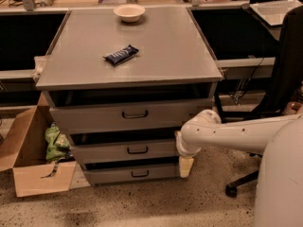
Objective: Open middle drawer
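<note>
The middle drawer [102, 152] sits in the grey cabinet [142, 72] between the taller top drawer [94, 117] and the bottom drawer [109, 175]. Its long axis runs left to right across the view and its plain front faces the camera, with a dark gap showing just above the front. A small dark loop handle [137, 150] sits at the centre of that front, lying level along the same axis. The white arm [236, 134] reaches in from the right and bends down at the wrist, so the gripper [185, 166] hangs pointing at the floor just beside the right end of the drawer stack, its pale tip level with the bottom drawer and well to the right of the handle. Whether the gripper is open or closed cannot be told. On the cabinet top lie a dark snack bar [121, 54] near the middle and a pale bowl [129, 12] at the far edge. A cardboard box [28, 174] with a green bag [56, 143] in it stands on the floor to the left, and a dark office chair [284, 74] stands to the right.
</note>
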`<act>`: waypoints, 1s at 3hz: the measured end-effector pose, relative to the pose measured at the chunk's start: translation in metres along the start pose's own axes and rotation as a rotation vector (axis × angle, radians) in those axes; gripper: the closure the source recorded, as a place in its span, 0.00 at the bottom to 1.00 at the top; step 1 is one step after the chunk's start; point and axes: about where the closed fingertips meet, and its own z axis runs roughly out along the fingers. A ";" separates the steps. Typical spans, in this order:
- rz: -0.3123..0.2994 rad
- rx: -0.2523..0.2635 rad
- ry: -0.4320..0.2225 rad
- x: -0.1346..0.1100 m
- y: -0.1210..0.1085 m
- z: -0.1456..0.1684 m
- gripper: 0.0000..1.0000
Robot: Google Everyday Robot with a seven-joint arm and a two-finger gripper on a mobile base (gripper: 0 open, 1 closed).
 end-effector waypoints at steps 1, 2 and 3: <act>-0.055 0.014 -0.001 -0.004 -0.020 0.022 0.00; -0.071 0.001 -0.012 -0.008 -0.035 0.051 0.00; -0.055 -0.021 -0.016 -0.006 -0.037 0.076 0.00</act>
